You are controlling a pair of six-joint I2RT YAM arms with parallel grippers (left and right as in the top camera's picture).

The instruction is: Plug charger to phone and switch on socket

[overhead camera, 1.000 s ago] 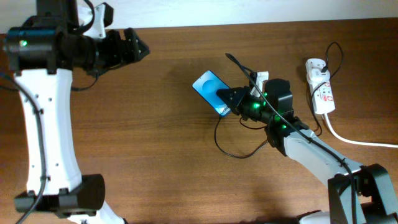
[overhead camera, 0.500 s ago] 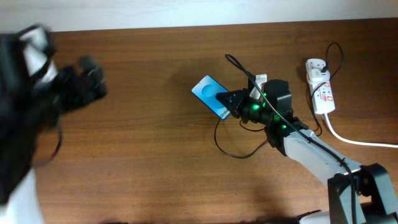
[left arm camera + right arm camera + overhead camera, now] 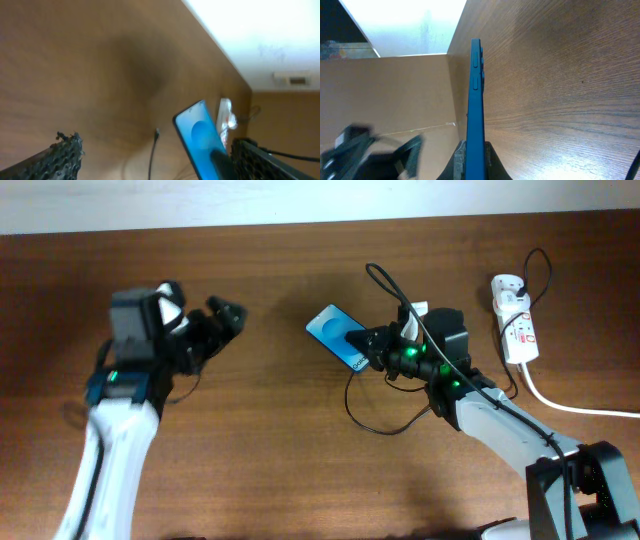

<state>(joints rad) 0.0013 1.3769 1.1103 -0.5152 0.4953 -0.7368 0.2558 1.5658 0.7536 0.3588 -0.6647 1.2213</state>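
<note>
Two changes since a second ago. Your left arm was parked at the far-left corner and was a blur half a second back. It now reaches over the left-middle of the table (image 3: 300,480), and the left gripper (image 3: 230,315) points toward the phone (image 3: 334,330) with its jaws spread wide, holding nothing. The phone has crept slightly leftward.

Your right gripper (image 3: 370,346) stays clamped on the phone's lower-right end. In the right wrist view the phone shows edge-on, side buttons visible, with a finger (image 3: 497,172) against either face. From overhead, its long axis runs diagonally: the free end points far and left, the gripped end points toward the right arm, and the blue screen is turned upward. It sits near the table's centre.

The charger (image 3: 372,423) loops on the wood just below the phone and right gripper. The socket (image 3: 517,330) lies at the far right, well apart from the phone.
</note>
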